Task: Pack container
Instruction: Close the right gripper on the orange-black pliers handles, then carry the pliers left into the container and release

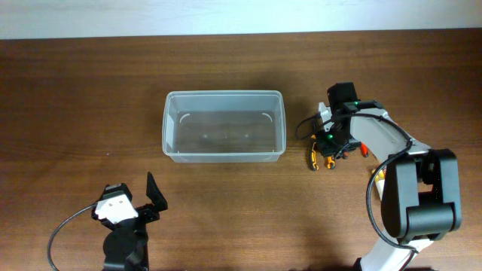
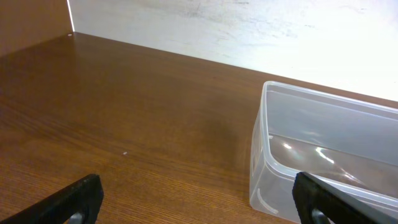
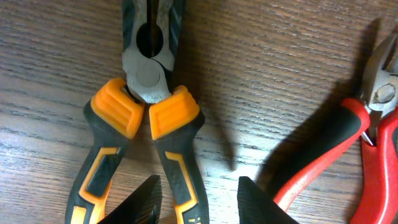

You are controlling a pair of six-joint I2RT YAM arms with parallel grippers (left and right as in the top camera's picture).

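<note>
The clear plastic container (image 1: 224, 93) stands empty at the table's middle; its near corner shows in the left wrist view (image 2: 323, 99). Orange-and-black pliers (image 3: 146, 106) lie on the table right of the container, also seen from overhead (image 1: 312, 156). My right gripper (image 3: 198, 202) is open and low over them, its fingers either side of the pliers' right handle; overhead it sits over the tools (image 1: 325, 144). My left gripper (image 1: 151, 197) is open and empty near the front left, short of the container (image 2: 199, 199).
Red-handled cutters (image 3: 348, 143) lie just right of the orange pliers, close to my right finger, and show overhead (image 1: 362, 149). A small yellowish item (image 1: 381, 175) is partly hidden under the right arm. The table's far edge meets a white wall.
</note>
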